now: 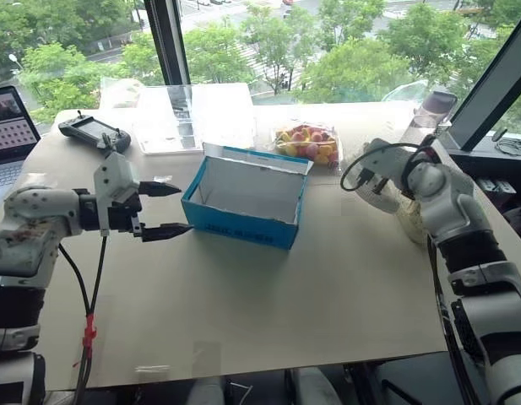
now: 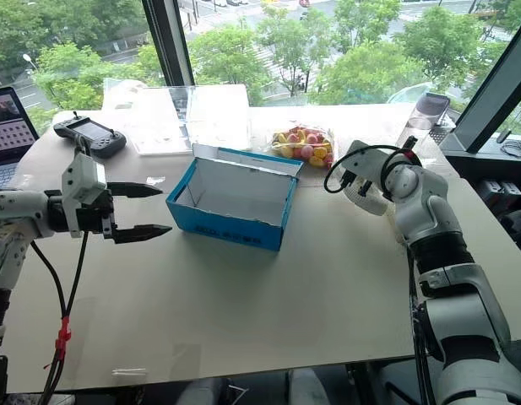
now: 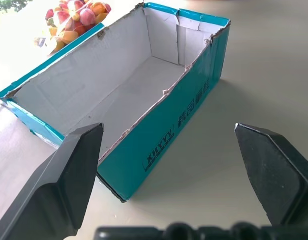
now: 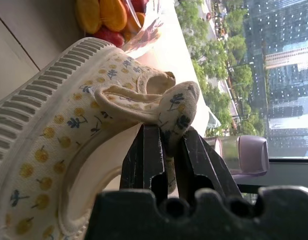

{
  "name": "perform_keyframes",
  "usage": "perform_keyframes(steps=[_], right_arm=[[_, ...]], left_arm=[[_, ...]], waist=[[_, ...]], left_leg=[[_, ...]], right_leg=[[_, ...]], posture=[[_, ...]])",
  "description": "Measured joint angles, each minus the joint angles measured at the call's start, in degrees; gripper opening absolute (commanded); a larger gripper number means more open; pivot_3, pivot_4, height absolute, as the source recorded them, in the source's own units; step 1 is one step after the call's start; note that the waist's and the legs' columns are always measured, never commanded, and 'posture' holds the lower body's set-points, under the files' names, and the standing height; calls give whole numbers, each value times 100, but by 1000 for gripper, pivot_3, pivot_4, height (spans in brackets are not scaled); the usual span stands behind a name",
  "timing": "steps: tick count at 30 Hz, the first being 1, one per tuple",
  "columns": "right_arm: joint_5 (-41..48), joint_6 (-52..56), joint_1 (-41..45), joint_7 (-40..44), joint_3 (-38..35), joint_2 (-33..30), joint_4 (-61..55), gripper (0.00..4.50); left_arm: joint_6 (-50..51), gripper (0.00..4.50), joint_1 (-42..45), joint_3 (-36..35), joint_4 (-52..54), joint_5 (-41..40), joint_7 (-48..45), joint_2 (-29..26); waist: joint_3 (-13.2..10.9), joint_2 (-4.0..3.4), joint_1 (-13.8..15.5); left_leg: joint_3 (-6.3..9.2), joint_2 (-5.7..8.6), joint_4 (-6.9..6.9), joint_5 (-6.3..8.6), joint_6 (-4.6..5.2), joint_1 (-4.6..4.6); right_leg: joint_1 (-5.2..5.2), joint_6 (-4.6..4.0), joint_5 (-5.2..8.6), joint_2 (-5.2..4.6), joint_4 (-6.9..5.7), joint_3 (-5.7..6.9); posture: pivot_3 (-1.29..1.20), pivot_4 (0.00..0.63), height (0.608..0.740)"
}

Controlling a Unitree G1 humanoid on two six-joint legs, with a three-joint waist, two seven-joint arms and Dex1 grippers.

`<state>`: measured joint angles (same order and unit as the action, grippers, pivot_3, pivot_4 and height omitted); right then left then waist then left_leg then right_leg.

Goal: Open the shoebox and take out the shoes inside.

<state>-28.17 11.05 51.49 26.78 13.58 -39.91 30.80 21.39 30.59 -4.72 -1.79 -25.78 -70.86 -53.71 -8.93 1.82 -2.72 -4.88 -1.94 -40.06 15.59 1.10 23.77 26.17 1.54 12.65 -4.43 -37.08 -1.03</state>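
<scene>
The bright blue shoebox point(image 1: 243, 198) stands open in the middle of the table, its white inside point(image 3: 119, 95) bare. My left gripper point(image 1: 184, 208) hangs open just left of the box's short end, one finger point(image 3: 69, 170) near the corner, touching nothing. At the right of the table my right gripper point(image 4: 166, 132) is shut on the rim of a cream shoe point(image 4: 69, 115) with small flower prints and a ribbed sole; the same shoe point(image 2: 367, 201) hangs just above the table.
A bag of colourful balls point(image 1: 306, 143) lies right behind the box. A clear plastic tray point(image 1: 171, 126) and a black handheld controller point(image 1: 93, 131) sit at the back left, a laptop point(image 1: 7, 135) at the far left edge. A purple-capped container point(image 1: 433, 105) stands at the back right.
</scene>
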Motion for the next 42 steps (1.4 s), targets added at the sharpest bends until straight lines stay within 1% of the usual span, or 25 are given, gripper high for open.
perform_keyframes(steps=[3, 4, 6, 10, 11, 12, 14, 15, 16, 17, 19, 22, 23, 25, 26, 28, 30, 33, 35, 39, 42], right_arm=[[-5, 84, -255, -123, -1, 36, -8, 26], [-4, 88, -314, -144, -1, 51, -9, 450], [35, 122, -443, -147, -22, 114, -69, 1042], [542, 452, -626, 238, -275, 304, -594, 2380], [688, 616, -630, 380, -362, 308, -779, 2636], [769, 761, -630, 529, -417, 290, -928, 3052], [996, 1129, -645, 927, -527, 174, -1278, 3701], [1104, 1531, -728, 1328, -538, -105, -1728, 4093], [1140, 1700, -749, 1485, -542, -235, -1920, 4459], [1285, 2256, -792, 1864, -605, -444, -2472, 4486], [1568, 2906, -822, 2273, -726, -586, -3193, 4486], [1910, 3454, -1244, 2599, -887, -769, -4084, 4486], [2063, 3613, -1480, 2563, -1080, -648, -4271, 4486], [2420, 3716, -1896, 2449, -1533, -189, -4466, 4486], [2681, 3756, -2157, 2305, -1863, 240, -4631, 4486], [3169, 3676, -2694, 1817, -2424, 1320, -5005, 4486], [3393, 3334, -3244, 1293, -2594, 2087, -5280, 4486], [3365, 2980, -4135, 384, -2691, 2983, -5625, 4486], [3196, 2733, -4457, 25, -2507, 3067, -5656, 4486], [2728, 1915, -4933, -471, -2078, 2947, -5621, 4486], [2499, 1535, -5113, -678, -1896, 2793, -5404, 4486]], left_arm=[[-10, 4500, 17, 10, -50, 46, -13, 14], [-13, 4500, 17, 11, -54, 57, -18, 16], [-13, 4500, 21, 11, -55, 92, -29, 20], [-11, 4500, 18, 9, -47, 94, -65, 19], [-7, 4500, 8, -2, -41, 93, -66, 17], [-4, 4500, -14, -16, -33, 93, -66, 8], [7, 4500, -94, -67, -9, 92, -61, -17], [23, 4500, -184, -109, 13, 92, -26, -35], [31, 4500, -236, -137, 18, 93, 1, -44], [22, 4500, -317, -225, 30, 99, 126, -37], [11, 4500, -334, -328, 72, 101, 329, 15], [24, 4500, -333, -512, 194, 97, 851, 360], [54, 4500, -367, -573, 257, 101, 1120, 506], [235, 4500, -482, -664, 435, 93, 1564, 779], [429, 4500, -593, -826, 598, 7, 1947, 1062], [814, 4500, -947, -1155, 1054, -282, 2773, 1727], [1043, 4500, -1391, -1314, 1486, -425, 3333, 2145], [1122, 4500, -2038, -1651, 1862, -451, 4038, 2586], [1058, 4500, -2298, -1629, 2013, -314, 4335, 2795], [423, 4500, -2904, -1255, 2164, 383, 4865, 3250], [-169, 4500, -3132, -1065, 2033, 886, 5158, 3442]], waist=[[0, 0, 8], [0, 0, 8], [0, 0, 7], [0, 0, 6], [0, 0, 9], [0, 0, 13], [0, 0, 28], [0, 0, 41], [0, 0, 51], [0, 0, 67], [0, 0, 91], [3, 4, 167], [5, 8, 191], [7, 10, 206], [7, 10, 208], [9, 13, 196], [10, 12, 194], [11, 12, 205], [11, 11, 205], [11, 13, 206], [12, 14, 199]], left_leg=[[0, 0, -2, -1, -2, 0], [0, 0, -3, -1, -2, 0], [1, -1, -5, -1, -2, 0], [9, -1, -9, 0, 0, 0], [12, -1, -10, 0, 0, 0], [15, -1, -11, 1, 1, 0], [16, -1, -10, 8, 14, 0], [18, -2, -10, 17, 28, 1], [19, -2, -10, 17, 28, 1], [20, -4, -11, 18, 30, 4], [21, -5, -18, 20, 33, 3], [23, -4, -25, 23, 38, -7], [20, -3, -29, 23, 38, -7], [23, -1, -33, 23, 38, -12], [25, -1, -33, 23, 38, -18], [40, -6, -32, 23, 35, -36], [42, -2, -25, 19, 29, -39], [45, -1, -23, 19, 28, -57], [42, 5, -23, 25, 38, -65], [35, 7, -17, 33, 49, -154], [31, 7, -5, 31, 47, -187]], right_leg=[[-2, 0, 0, 0, 0, 3], [-3, 0, 0, 0, 0, 3], [-3, 0, 0, 1, -1, 3], [-3, 1, 0, 2, -2, 1], [-3, 1, -1, 1, -2, 1], [-4, 2, -1, 1, -2, 2], [-4, 2, -1, 1, -2, 2], [-3, 2, -1, 0, -2, 4], [-3, 2, 0, 0, -2, 6], [-2, 2, -1, 0, -1, 7], [-5, 2, -1, 1, -2, 9], [-22, 2, -1, 1, -2, 14], [-27, 4, -2, 1, -2, 15], [-38, 8, -5, 0, -1, 14], [-47, 11, -7, 0, 5, 13], [-64, 11, -7, 1, 2, 11], [-62, 12, -7, -3, 0, 8], [-81, 11, -7, -6, -1, 11], [-95, 15, -10, -11, 3, 10], [-184, 12, -9, -11, 46, 10], [-204, 5, -6, -9, 43, 3]], posture=[[0, 150, 740], [0, 150, 740], [0, 150, 740], [0, 150, 740], [0, 150, 740], [0, 150, 740], [0, 150, 740], [0, 150, 740], [0, 150, 740], [0, 150, 740], [0, 150, 740], [0, 150, 740], [0, 150, 740], [0, 150, 740], [0, 150, 740], [0, 150, 740], [0, 150, 740], [0, 150, 740], [0, 150, 740], [0, 150, 740], [0, 150, 740]])
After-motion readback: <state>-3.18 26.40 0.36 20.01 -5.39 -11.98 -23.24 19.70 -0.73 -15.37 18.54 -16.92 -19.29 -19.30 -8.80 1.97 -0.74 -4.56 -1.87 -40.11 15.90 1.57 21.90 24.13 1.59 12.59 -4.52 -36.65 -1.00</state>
